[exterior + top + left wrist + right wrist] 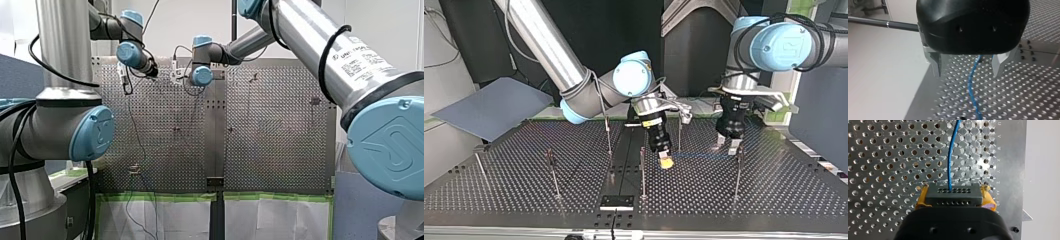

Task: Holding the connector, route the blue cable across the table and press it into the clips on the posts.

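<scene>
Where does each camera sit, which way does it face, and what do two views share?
Front view: behind and above the shoulders, looking over the perforated table; my left arm and my right arm flank it.
Top view: across the table, low, facing the arms; my right gripper left of my left gripper.
Left wrist view: on my left wrist, past open metal fingers to the blue cable.
Right wrist view: on my right wrist, over the connector clamped in yellow pads.
Both wrist views share the blue cable.
</scene>
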